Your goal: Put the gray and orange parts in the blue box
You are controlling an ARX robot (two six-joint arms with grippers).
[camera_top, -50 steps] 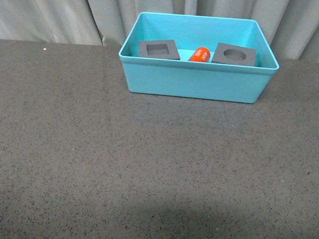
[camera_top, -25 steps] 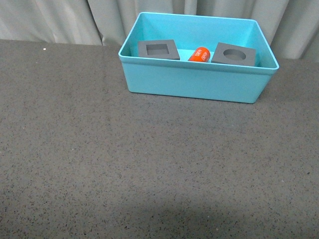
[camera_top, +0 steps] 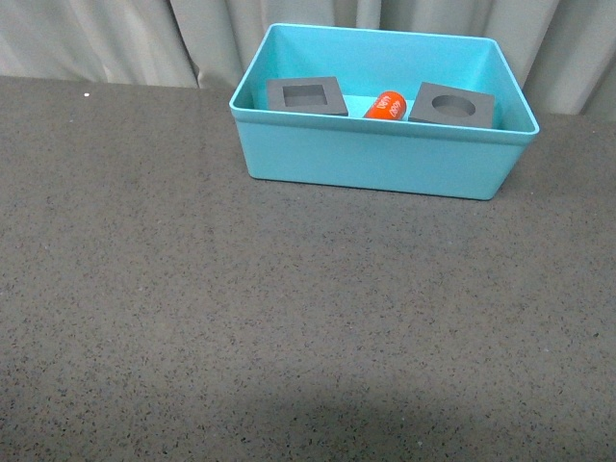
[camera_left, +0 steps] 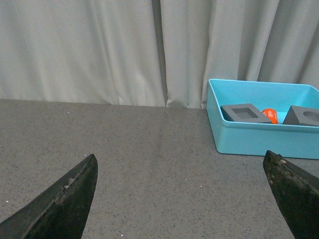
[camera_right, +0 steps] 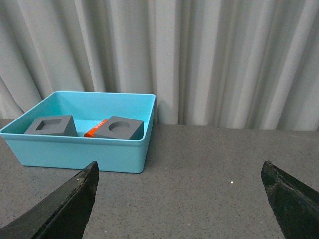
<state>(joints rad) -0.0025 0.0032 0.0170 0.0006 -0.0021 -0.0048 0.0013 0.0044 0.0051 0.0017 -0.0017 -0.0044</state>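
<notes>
Front view. One large rectangular light-blue plastic box (camera_top: 375, 164) with a rimmed edge, standing on a dark speckled bench (camera_top: 241, 327) near its far edge, in front of a pale pleated curtain (camera_top: 96, 38). Contents, side by side along the near wall: one matte gray cube with a square recess (camera_top: 306, 95) to the left; one small orange cylinder with white digits (camera_top: 387, 105) lying on its side in the middle; one matte gray cube with a round recess (camera_top: 452, 105) to the right, slightly tilted. The cylinder lies just beside the round-recess cube. Neither arm appears here.

Left wrist view. Left gripper (camera_left: 184, 199): two dark fingers (camera_left: 65, 201), wide apart, holding nothing, above bare bench. The light-blue box (camera_left: 259, 139) sits well apart from them, with the square-recess cube (camera_left: 245, 113), orange cylinder (camera_left: 270, 114) and round-recess cube (camera_left: 304, 115) inside.

Right wrist view. Right gripper (camera_right: 179, 199): two dark fingers (camera_right: 70, 204), wide apart, holding nothing. The light-blue box (camera_right: 84, 152) stands beyond them before the curtain (camera_right: 224, 59), containing the square-recess cube (camera_right: 52, 125), the orange cylinder (camera_right: 96, 129), partly hidden behind the round-recess cube (camera_right: 119, 128).
</notes>
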